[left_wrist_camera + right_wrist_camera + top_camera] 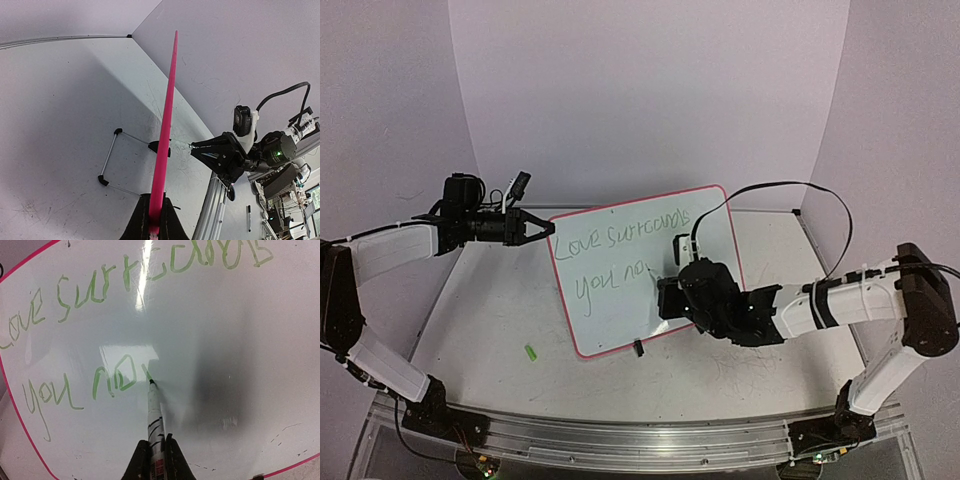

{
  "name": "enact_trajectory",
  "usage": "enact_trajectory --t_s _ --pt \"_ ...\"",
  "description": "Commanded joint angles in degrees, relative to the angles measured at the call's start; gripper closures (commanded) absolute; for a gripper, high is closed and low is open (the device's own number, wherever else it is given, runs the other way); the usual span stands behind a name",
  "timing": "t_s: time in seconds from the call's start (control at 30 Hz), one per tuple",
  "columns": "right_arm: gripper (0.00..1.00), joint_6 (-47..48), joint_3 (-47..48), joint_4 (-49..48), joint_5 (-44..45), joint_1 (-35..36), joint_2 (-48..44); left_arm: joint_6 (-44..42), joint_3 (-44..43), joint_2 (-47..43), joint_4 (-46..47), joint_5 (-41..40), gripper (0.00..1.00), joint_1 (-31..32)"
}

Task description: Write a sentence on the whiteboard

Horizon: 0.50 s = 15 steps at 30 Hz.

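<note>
From above, you have the whiteboard (620,310) propped at a tilt mid-table (490,320). Your left gripper (546,228) is pinched on its upper left edge. Your right gripper (668,290) is at the board face, but its fingers are too dark here to tell how they stand. The sentence (620,240) is in green and reads "Love surrounds" over "you no". A small green piece (531,352) lies on the table, left of the board's near corner.

In your left wrist view the board is edge-on, a thin pink line, with the fingers (142,222) clamped tight on that rim. One black clip foot (160,146) sits at its base.

In your right wrist view the fingers are closed narrowly on a marker (154,415). Its tip touches the board at a short stroke just after "no". The marker's red label is too blurred to read.
</note>
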<state>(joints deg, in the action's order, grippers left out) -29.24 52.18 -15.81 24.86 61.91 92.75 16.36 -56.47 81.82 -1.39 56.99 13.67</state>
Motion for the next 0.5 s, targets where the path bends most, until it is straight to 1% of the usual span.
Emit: enact_trajectory --t_s 0.0,0.47 --pt "1.00 -0.84 -0.37 1.05 0.98 -0.19 -0.99 0.51 0.29 0.50 -0.29 -1.35 0.99 0.19" --pt "1.00 2.46 4.84 0.79 4.32 -1.28 1.74 0.43 0.28 0.62 -0.34 -1.32 0.99 0.25"
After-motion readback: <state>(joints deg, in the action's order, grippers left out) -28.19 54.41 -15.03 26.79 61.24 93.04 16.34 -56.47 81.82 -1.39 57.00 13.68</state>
